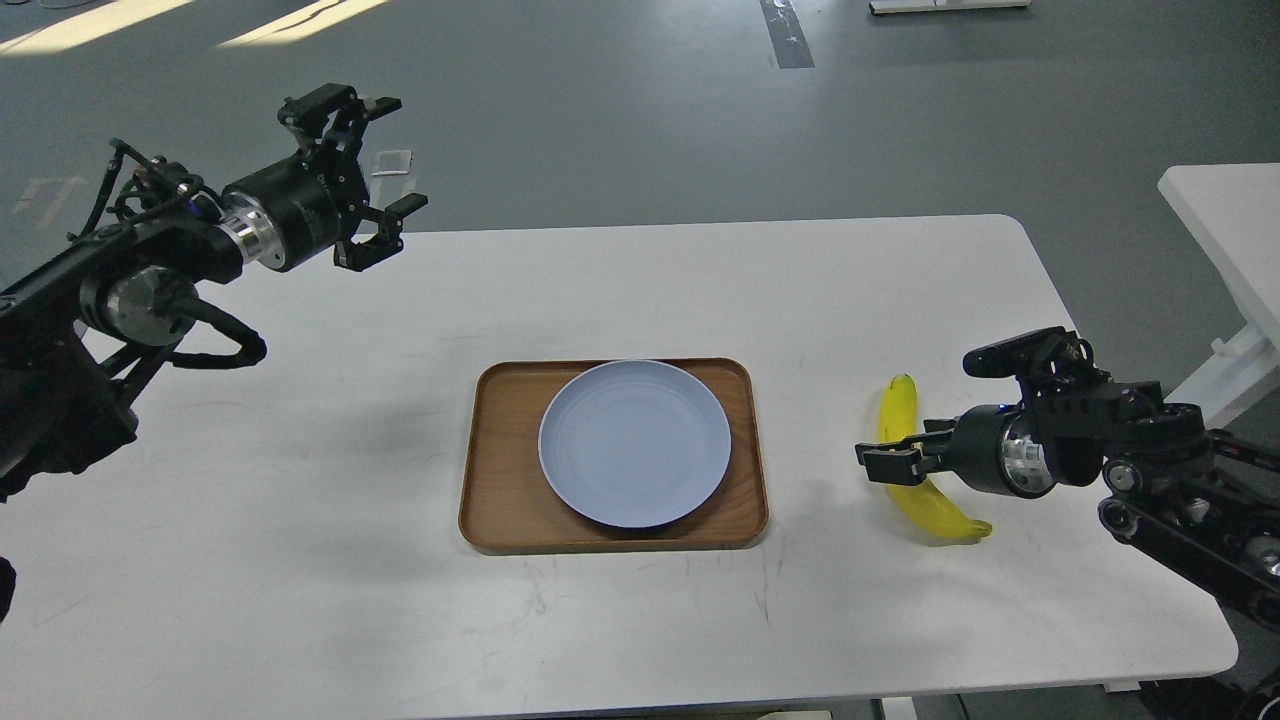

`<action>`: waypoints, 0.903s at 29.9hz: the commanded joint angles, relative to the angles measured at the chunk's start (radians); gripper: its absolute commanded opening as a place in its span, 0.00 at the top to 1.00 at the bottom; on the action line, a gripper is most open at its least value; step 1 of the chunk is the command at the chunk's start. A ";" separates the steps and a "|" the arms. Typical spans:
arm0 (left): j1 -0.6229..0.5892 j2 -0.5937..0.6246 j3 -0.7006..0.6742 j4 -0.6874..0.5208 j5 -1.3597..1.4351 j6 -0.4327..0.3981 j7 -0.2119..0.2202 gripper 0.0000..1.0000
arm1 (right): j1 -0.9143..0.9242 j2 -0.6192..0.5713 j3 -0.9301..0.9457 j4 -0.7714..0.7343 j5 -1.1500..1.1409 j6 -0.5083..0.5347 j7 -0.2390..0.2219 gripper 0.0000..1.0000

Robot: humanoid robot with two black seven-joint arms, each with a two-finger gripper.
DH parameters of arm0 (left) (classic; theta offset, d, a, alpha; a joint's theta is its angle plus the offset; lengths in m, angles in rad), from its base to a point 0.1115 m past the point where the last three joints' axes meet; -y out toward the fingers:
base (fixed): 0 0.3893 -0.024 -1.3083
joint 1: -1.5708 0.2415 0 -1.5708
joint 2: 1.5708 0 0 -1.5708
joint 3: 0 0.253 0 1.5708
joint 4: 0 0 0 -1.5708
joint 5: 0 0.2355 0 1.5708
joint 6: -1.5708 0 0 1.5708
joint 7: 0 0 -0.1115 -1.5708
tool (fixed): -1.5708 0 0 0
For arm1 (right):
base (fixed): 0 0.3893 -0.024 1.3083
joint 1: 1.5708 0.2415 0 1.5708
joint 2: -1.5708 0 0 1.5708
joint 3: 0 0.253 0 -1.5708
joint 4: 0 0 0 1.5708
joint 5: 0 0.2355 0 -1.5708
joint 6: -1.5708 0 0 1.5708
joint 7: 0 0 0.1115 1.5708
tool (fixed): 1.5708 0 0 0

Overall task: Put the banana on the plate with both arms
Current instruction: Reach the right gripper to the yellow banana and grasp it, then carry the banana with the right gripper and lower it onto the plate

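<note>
The yellow banana (897,408) lies on the white table right of the tray, its length running front to back. The pale blue plate (634,443) sits empty on the brown wooden tray (492,470). My right gripper (888,462) comes in from the right and stands low at the banana's middle, covering that part. Its fingers show edge-on, so I cannot tell their opening or whether they touch the banana. My left gripper (383,155) is open and empty, held high over the table's far left edge, well away from the plate.
The white table (300,520) spreads around the tray. A second white table (1225,220) stands at the right, beyond a gap of grey floor. The right arm's elbow (1190,500) hangs over the table's right edge.
</note>
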 commanded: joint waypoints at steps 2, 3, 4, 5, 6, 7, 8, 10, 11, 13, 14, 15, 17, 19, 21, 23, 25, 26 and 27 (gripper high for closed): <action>0.006 -0.003 0.003 0.000 0.008 0.002 -0.002 0.02 | -0.009 -0.013 -0.002 -0.010 -0.034 0.000 -0.001 0.10; 0.006 -0.003 0.003 0.000 0.008 0.002 -0.002 0.02 | -0.012 -0.013 -0.003 -0.010 -0.034 0.000 0.001 0.13; 0.006 -0.003 0.006 0.000 0.008 0.002 -0.002 0.02 | -0.018 -0.013 -0.009 -0.008 -0.034 0.000 0.001 0.26; 0.006 -0.003 0.006 0.000 0.008 0.002 -0.002 0.02 | -0.019 -0.012 -0.011 -0.008 -0.034 0.000 0.002 0.33; 0.006 -0.005 0.006 0.000 0.009 0.003 -0.002 0.02 | -0.021 -0.012 -0.013 -0.008 -0.033 0.000 0.005 0.41; 0.006 -0.005 0.006 0.000 0.009 0.005 -0.002 0.02 | -0.024 -0.007 -0.014 -0.008 -0.034 0.000 0.007 0.59; 0.006 -0.005 0.008 0.000 0.009 0.006 -0.002 0.02 | -0.025 -0.004 -0.014 -0.008 -0.033 0.000 0.007 0.69; 0.006 -0.005 0.009 -0.002 0.009 0.020 -0.002 0.02 | -0.026 0.003 -0.014 -0.007 -0.033 0.000 0.007 0.88; 0.006 -0.005 0.011 0.000 0.009 0.020 -0.002 0.02 | -0.026 0.008 -0.014 -0.007 -0.034 0.000 0.007 0.89; 0.008 -0.002 0.011 0.000 0.011 0.020 -0.002 0.02 | -0.024 0.019 -0.014 -0.007 -0.034 0.000 0.007 0.95; 0.009 0.000 0.011 0.000 0.011 0.020 -0.002 0.02 | -0.024 0.019 -0.014 -0.007 -0.034 0.000 0.007 0.97; 0.017 0.001 0.011 0.000 0.011 0.020 -0.002 0.02 | -0.019 0.020 -0.011 -0.007 -0.034 0.000 0.007 0.99; 0.021 0.001 0.011 0.000 0.011 0.020 -0.002 0.02 | -0.006 0.020 -0.007 -0.007 -0.034 -0.001 0.007 1.00; 0.023 0.001 0.011 0.000 0.012 0.022 -0.002 0.02 | 0.020 0.020 -0.006 -0.005 -0.033 -0.025 0.007 1.00; 0.023 -0.002 0.011 0.000 0.012 0.022 -0.002 0.02 | 0.043 0.022 -0.008 0.002 -0.033 -0.056 0.019 1.00; 0.023 -0.003 0.011 -0.002 0.012 0.023 -0.002 0.02 | 0.057 0.034 -0.010 0.019 -0.033 -0.083 0.083 1.00; 0.023 -0.005 0.011 -0.002 0.012 0.022 -0.002 0.02 | 0.070 0.046 -0.010 0.028 -0.045 -0.096 0.165 1.00; 0.023 -0.006 0.011 -0.002 0.012 0.022 -0.002 0.02 | 0.086 0.056 -0.011 0.028 -0.047 -0.096 0.180 1.00; 0.023 -0.006 0.011 -0.002 0.012 0.022 -0.002 0.02 | 0.121 0.095 -0.017 0.025 -0.054 -0.096 0.194 1.00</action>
